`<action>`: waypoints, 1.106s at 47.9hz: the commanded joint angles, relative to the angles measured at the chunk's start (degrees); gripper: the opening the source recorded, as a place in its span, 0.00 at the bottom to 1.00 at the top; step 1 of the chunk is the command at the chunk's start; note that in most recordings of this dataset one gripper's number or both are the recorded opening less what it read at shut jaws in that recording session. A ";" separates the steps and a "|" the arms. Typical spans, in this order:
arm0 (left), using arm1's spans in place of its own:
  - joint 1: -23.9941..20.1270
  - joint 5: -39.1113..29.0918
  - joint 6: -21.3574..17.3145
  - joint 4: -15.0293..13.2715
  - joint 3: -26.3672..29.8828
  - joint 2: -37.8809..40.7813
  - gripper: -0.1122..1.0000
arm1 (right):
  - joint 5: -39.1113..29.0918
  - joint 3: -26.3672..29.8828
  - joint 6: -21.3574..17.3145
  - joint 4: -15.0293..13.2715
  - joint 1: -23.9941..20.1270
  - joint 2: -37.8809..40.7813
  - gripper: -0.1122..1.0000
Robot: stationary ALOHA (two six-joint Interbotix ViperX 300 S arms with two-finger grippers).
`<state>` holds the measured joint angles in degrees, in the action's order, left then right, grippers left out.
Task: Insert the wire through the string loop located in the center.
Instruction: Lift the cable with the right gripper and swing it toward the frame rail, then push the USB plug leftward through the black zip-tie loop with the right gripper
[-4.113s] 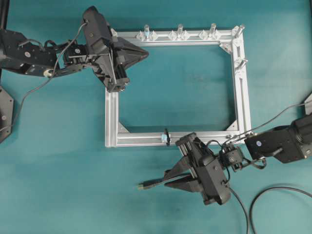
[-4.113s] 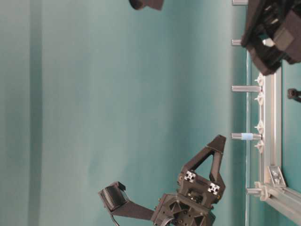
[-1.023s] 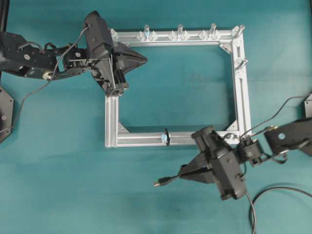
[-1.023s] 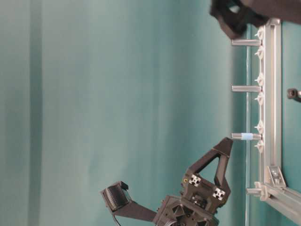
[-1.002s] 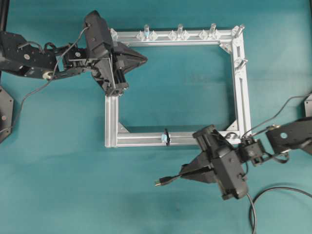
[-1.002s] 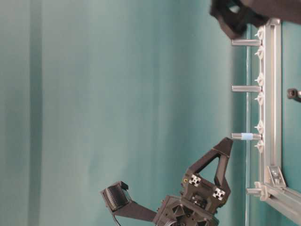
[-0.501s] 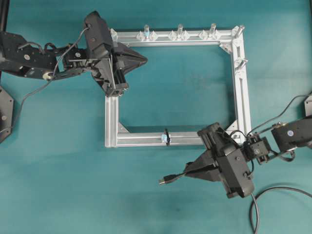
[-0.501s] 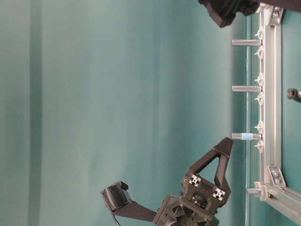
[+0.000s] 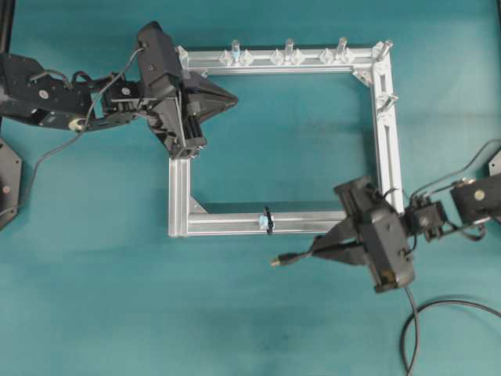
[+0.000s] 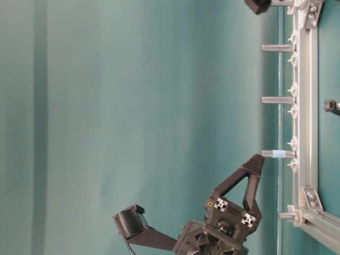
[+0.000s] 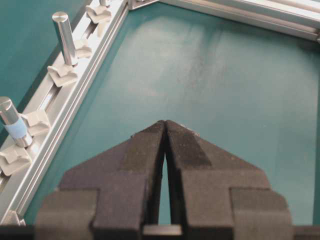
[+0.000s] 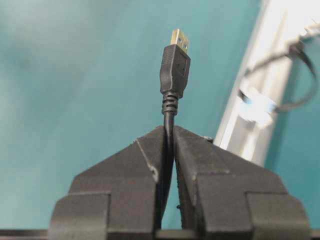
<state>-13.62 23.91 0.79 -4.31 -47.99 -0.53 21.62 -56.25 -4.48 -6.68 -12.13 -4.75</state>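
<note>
Right pincer (image 9: 327,248) clenched on long thin black cable (image 12: 168,131), rectangular plug with yellowish metal tip (image 9: 275,259) sticking out ahead. Since a second ago: right arm has swung up toward silver aluminium frame (image 9: 179,200); plug tip now nearer frame's bottom bar, still right of and below tiny black string loop (image 9: 268,220). Not threaded yet; judged approach phase, plug needs lining up with loop opening. Left pincer (image 11: 165,131) clenched empty, hovering over frame's top-left corner above teal table (image 9: 117,298), unmoved.
</note>
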 commanded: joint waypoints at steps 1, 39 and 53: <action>0.35 0.26 0.44 0.18 0.70 -1.41 0.10 | 0.26 -0.62 0.00 0.00 1.23 -2.37 0.16; 0.53 0.26 0.44 0.18 0.62 -1.49 0.10 | -4.13 -5.10 -1.23 0.62 5.89 -5.98 0.16; 0.53 0.35 0.44 0.18 0.62 -1.49 0.10 | -4.13 -5.10 -1.32 0.53 6.59 -6.06 0.16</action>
<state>-13.27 23.99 0.79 -4.31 -47.90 -0.53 17.23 -61.79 -5.71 -6.24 -5.71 -9.67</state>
